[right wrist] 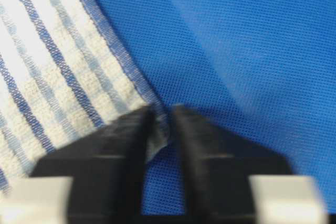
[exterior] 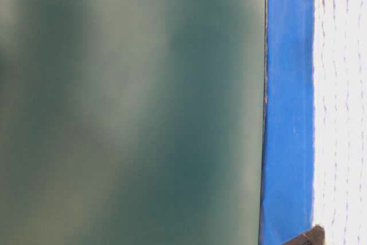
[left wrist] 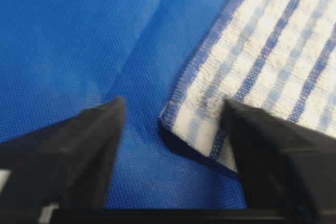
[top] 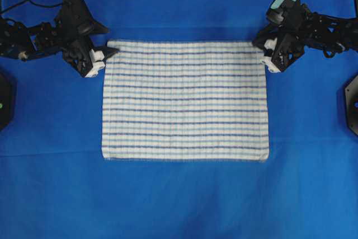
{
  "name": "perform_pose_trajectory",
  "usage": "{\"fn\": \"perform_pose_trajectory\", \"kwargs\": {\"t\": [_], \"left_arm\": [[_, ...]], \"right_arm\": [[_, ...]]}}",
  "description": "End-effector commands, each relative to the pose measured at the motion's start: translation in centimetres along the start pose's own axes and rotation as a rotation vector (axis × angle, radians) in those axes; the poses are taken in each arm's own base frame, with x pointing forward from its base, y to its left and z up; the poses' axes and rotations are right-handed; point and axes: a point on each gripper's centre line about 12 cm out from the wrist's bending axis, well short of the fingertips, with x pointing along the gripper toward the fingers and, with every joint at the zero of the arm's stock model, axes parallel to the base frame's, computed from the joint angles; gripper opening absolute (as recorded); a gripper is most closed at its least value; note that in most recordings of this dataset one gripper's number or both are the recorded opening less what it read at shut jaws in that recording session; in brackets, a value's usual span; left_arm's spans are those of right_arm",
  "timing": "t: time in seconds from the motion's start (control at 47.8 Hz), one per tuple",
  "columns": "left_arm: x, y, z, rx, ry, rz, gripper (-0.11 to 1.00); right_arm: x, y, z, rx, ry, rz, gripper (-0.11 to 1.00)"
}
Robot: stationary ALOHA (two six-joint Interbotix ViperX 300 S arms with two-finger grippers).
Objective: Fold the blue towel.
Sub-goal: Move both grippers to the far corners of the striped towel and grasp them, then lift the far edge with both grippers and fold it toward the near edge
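The blue towel (top: pixel 184 99), white with thin blue stripes, lies flat and spread out on the blue table covering (top: pixel 179 200). My left gripper (top: pixel 102 59) is at its far left corner. In the left wrist view the left gripper (left wrist: pixel 173 106) stands open, with that corner of the towel (left wrist: pixel 262 51) lying between the fingers, close to the right one. My right gripper (top: pixel 269 60) is at the far right corner. In the right wrist view the right gripper (right wrist: pixel 163 109) has its jaws almost together, pinching the corner tip of the towel (right wrist: pixel 52 77).
The blue covering (exterior: pixel 289 113) spreads on all sides of the towel (exterior: pixel 344 113). Black arm bases sit at the left edge (top: pixel 4 102) and right edge (top: pixel 351 102). The table-level view is turned sideways, mostly blurred green background.
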Motion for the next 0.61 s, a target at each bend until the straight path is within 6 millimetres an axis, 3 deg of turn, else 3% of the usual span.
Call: {"fn": "perform_pose_trajectory", "kwargs": {"t": [0.0, 0.042, 0.167, 0.23, 0.398, 0.586], "left_arm": [[0.0, -0.5, 0.2, 0.017, 0.008, -0.014, 0.50], [-0.1, -0.7, 0.1, 0.026, 0.011, -0.019, 0.40], [-0.1, -0.9, 0.0, 0.033, 0.017, -0.023, 0.14], [-0.1, -0.9, 0.0, 0.034, 0.022, -0.024, 0.07], [-0.4, -0.9, 0.5, 0.035, 0.022, -0.025, 0.04], [-1.8, -1.0, 2.6, 0.032, -0.023, -0.027, 0.04]], "right_arm": [[-0.1, -0.1, 0.6, -0.001, -0.018, -0.001, 0.15], [-0.1, -0.1, 0.5, -0.001, -0.015, -0.001, 0.06], [-0.1, -0.1, 0.6, -0.001, -0.018, -0.001, 0.05], [-0.1, -0.1, 0.6, -0.001, -0.022, -0.001, 0.05], [-0.4, 0.0, 1.4, 0.004, -0.046, 0.000, 0.05], [-1.6, 0.0, 2.8, 0.004, -0.092, 0.000, 0.05]]}}
